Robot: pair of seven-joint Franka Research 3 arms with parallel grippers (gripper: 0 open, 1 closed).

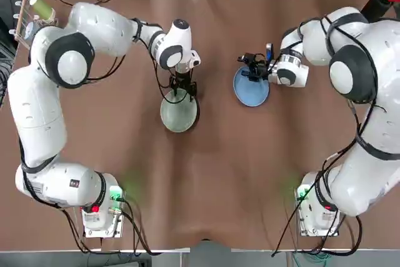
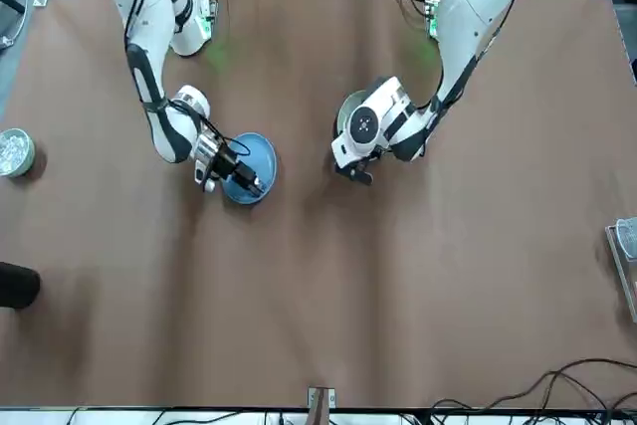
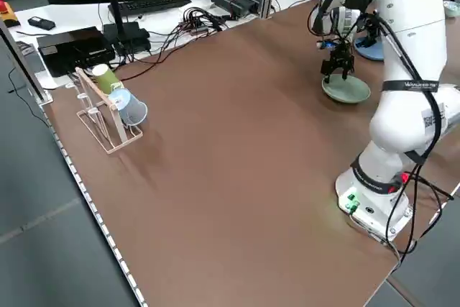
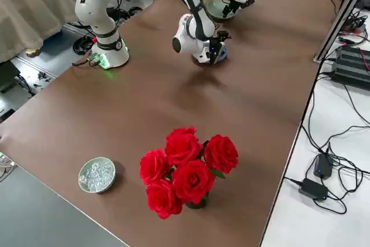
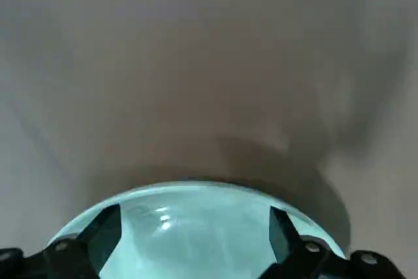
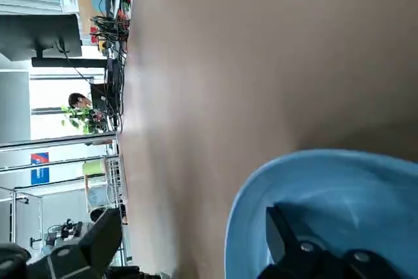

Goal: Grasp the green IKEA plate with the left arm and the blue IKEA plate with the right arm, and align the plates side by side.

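Green plate [image 1: 177, 115]: likely light, stiff plastic, slick when smooth — grip the raised rim, one finger inside, one outside. Left gripper [image 5: 196, 211] is at its far edge, jaws apart. Blue plate [image 1: 251, 90] lies to its right, slightly farther from the bases — same rim hold; right gripper [image 6: 194, 212] there, jaws apart, straddling the rim

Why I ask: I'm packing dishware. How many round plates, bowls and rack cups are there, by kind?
Plates: 2 (pale green plastic at the left gripper; light blue plastic at the right gripper)
Bowls: 1 (small, round, pale-rimmed, holding clear pieces)
Cups on rack: 2 (green, light blue)
Total: 5
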